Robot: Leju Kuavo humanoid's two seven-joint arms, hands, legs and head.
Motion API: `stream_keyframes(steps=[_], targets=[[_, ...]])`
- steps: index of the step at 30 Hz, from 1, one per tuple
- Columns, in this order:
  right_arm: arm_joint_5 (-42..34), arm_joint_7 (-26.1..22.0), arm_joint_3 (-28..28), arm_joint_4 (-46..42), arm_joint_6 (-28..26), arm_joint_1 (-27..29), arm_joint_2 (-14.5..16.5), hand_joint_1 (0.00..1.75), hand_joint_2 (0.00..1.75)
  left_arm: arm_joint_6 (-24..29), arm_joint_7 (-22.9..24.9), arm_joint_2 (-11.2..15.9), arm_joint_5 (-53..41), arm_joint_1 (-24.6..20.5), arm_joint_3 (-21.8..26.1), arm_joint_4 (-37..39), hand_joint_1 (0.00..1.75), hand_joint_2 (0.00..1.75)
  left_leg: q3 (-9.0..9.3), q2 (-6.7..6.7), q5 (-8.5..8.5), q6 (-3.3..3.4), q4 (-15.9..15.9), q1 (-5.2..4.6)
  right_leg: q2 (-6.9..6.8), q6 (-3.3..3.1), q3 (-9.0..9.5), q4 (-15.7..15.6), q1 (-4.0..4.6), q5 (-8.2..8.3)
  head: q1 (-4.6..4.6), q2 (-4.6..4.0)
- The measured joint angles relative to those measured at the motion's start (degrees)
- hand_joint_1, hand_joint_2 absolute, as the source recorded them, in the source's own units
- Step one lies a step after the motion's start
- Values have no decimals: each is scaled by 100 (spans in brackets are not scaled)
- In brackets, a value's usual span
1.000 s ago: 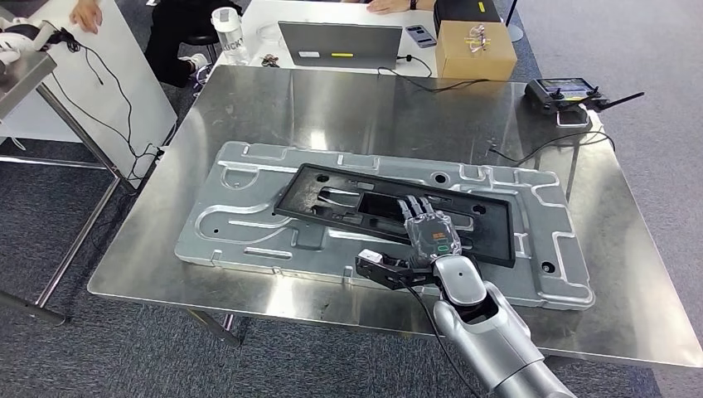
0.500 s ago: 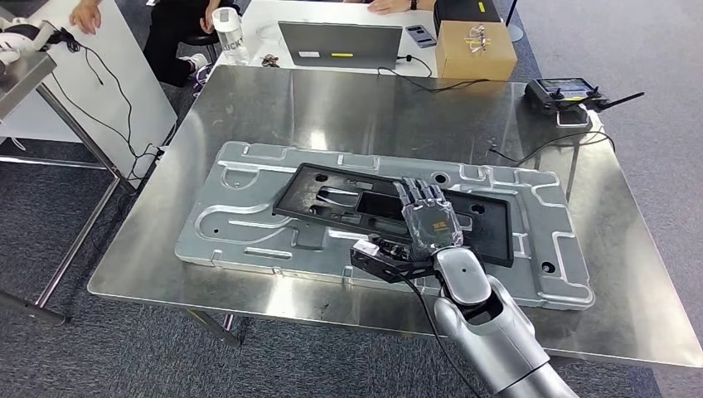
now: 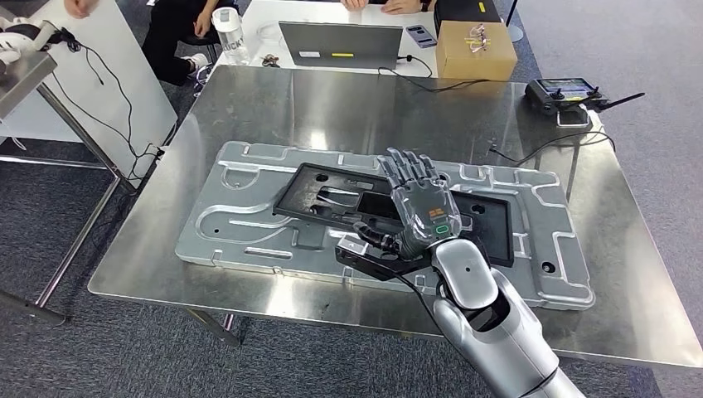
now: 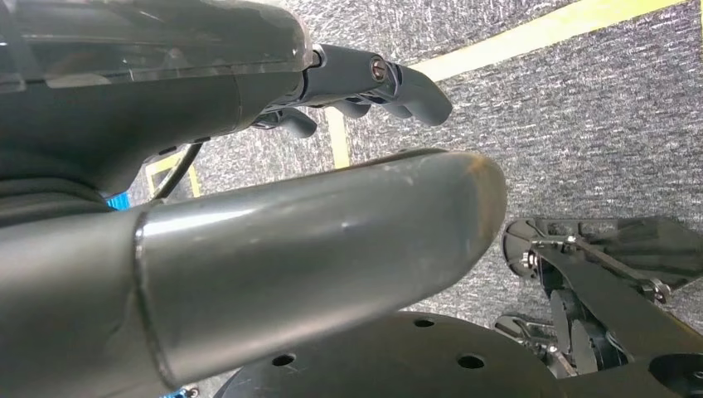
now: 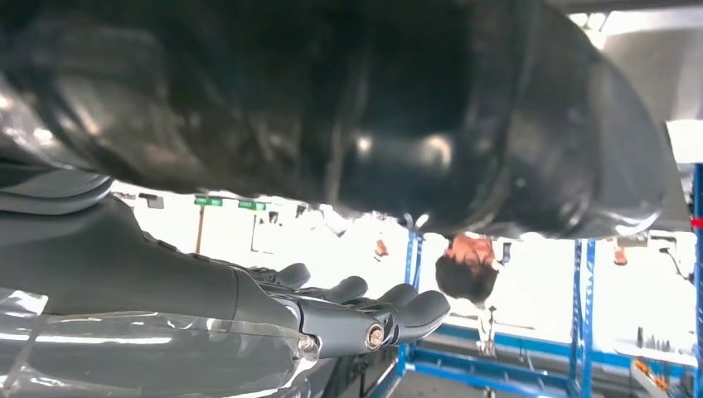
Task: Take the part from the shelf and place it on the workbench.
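Note:
A black rectangular frame part (image 3: 332, 195) lies flat on a silver stamped panel (image 3: 240, 215) on the steel workbench (image 3: 332, 108). My right hand (image 3: 419, 203) hovers above the frame's middle, tipped upward, fingers straight and spread, holding nothing. In the right wrist view the same hand (image 5: 249, 307) has its fingers stretched out and apart. My left hand (image 4: 332, 191) hangs over grey carpet in the left wrist view, its fingers loosely extended with nothing in them.
Beyond the workbench, a white table carries a laptop (image 3: 340, 43), a cardboard box (image 3: 474, 50) and a cup (image 3: 226, 29), with people seated behind it. A remote controller (image 3: 564, 89) with a cable sits at the workbench's far right corner. A small steel table (image 3: 25, 66) stands at the left.
My right hand has risen off the black frame part and tipped its fingers upward and apart. The frame has stayed in place on the panel.

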Motion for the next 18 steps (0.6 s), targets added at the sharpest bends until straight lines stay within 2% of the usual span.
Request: stream_keyframes(steps=[8, 12, 14, 16, 18], targets=[[36, -40, 127, -335, -49, 29, -77, 0, 0, 13, 80, -1, 68, 2, 30, 0, 0, 0, -11, -1, -24, 25, 35, -11, 0, 15, 4, -10, -14, -4, 0, 0], [93, -62, 198, -552, -102, 61, -137, 0, 0, 9, 95, -1, 92, 3, 49, 0, 0, 0, -17, -1, -53, 75, 59, -24, 0, 55, 19, -23, -25, -13, 0, 0], [111, -67, 230, -673, -114, 72, -166, 0, 0, 7, 99, -9, 95, 3, 54, 0, 0, 0, 29, 8, -22, 109, -13, 9, -4, 93, 36, -8, -21, -45, 1, 0], [119, -69, 255, -765, -130, 82, -202, 0, 0, 1, 102, -17, 93, 1, 58, 0, 0, 0, 87, 28, 29, 145, -97, 49, -12, 135, -67, 287, -24, -280, 4, 0], [131, -77, 283, -822, -146, 112, -254, 0, 0, -11, 110, -20, 80, -1, 62, 0, 0, 0, 95, 39, 44, 161, -109, 49, -16, 172, -362, 946, -51, -659, 5, 0]])
